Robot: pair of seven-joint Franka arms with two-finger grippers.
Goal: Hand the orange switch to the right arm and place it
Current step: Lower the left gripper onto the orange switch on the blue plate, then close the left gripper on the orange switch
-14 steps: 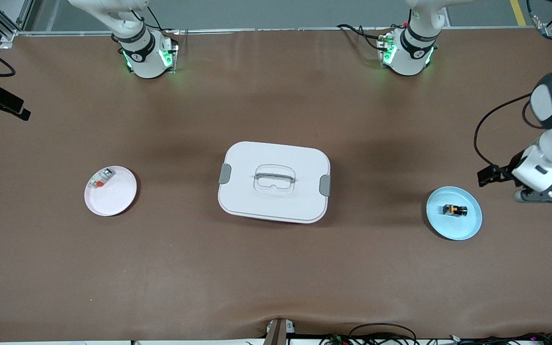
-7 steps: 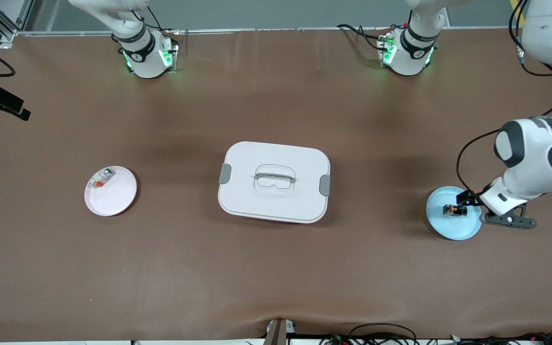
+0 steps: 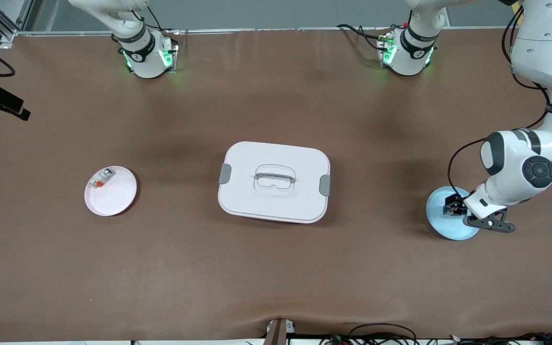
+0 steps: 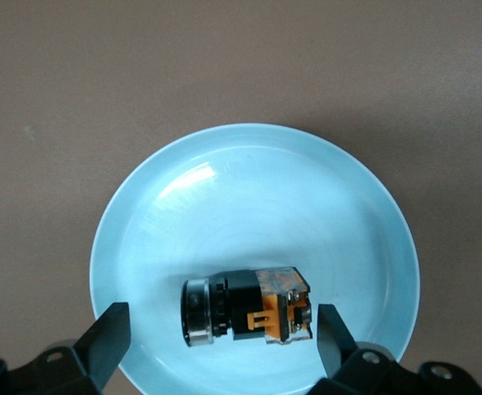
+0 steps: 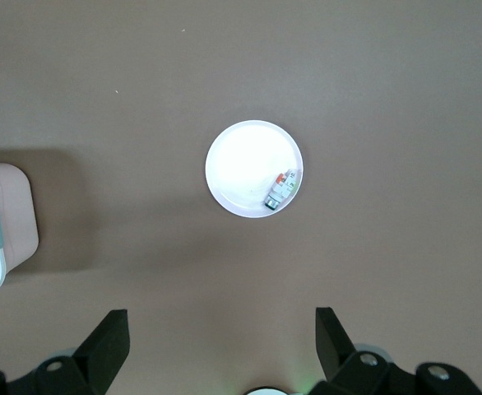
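Picking up is the step in hand. The orange switch, a tiny black blocky part with an orange part at one end, lies on its side in a round light-blue plate at the left arm's end of the brown surface. The left gripper hangs low over that plate, its two black fingers spread wide, one on each side of the switch and not touching it. To do this well, the left gripper should come straight down, keep the switch in the middle, and squeeze slowly so the small part does not skid on the smooth plate. A hold near one end would likely leave room for the other arm to take it.

The right gripper waits high over a round white plate with a small white-grey part with a red-orange end on it, its fingers spread wide too. A white box with a handle on its lid sits between the two plates.
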